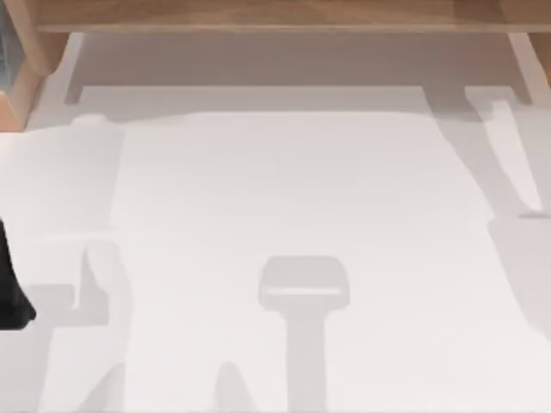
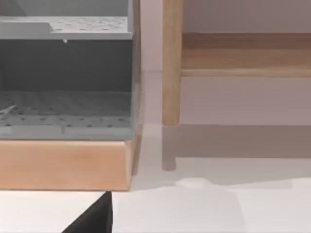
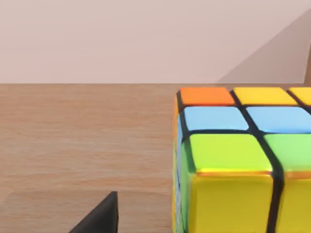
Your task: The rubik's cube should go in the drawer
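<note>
Right gripper: a dark fingertip (image 3: 99, 216) of mine shows at the edge of the right wrist view, low over a light brown wooden surface (image 3: 73, 141); I cannot tell whether my jaws are wide, narrow or holding anything.
Cube: the multicoloured rubik's cube (image 3: 238, 160) with orange, yellow, blue and green stickers rests on that wood, just beside my right fingertip and apart from it.
Left gripper: a dark finger (image 2: 95, 218) shows in the left wrist view above the white table top (image 2: 204, 208); its jaws I cannot tell either.
Left arm: a dark part (image 1: 10, 288) sits at the table's left edge.
Drawer: the grey perforated drawer compartment (image 2: 65, 109) in its wooden-framed cabinet (image 2: 63, 165) stands beyond my left finger, beside a wooden post (image 2: 171, 63).
Far edge: a wooden shelf (image 1: 275, 15) spans the table's back.
</note>
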Controlling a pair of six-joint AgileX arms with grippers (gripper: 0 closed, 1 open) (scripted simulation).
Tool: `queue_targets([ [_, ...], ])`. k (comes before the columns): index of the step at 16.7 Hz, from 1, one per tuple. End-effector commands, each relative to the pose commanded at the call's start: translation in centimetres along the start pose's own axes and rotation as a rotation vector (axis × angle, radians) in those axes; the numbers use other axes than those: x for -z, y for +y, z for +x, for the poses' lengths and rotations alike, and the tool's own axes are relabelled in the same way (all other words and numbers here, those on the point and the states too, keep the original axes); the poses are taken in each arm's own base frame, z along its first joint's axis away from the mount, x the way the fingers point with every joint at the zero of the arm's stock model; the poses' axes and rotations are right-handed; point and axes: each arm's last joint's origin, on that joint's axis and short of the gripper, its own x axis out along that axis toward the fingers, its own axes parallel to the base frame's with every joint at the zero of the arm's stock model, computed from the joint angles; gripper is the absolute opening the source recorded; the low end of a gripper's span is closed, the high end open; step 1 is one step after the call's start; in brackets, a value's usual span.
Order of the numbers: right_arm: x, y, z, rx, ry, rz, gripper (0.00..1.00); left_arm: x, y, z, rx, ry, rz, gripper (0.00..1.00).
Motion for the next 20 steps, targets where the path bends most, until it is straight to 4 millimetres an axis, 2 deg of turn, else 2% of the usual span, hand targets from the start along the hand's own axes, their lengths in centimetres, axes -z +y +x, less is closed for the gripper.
queue_targets([
  [11, 0.00, 0.00, 0.00, 0.000, 0.000, 0.000, 0.02, 0.00, 0.00, 0.00, 0.000, 0.000, 0.000, 1.00],
  [20, -0.09, 0.11, -0.08, -0.003, -0.002, 0.002, 0.00, 0.00, 0.00, 0.00, 0.000, 0.000, 0.000, 1.00],
])
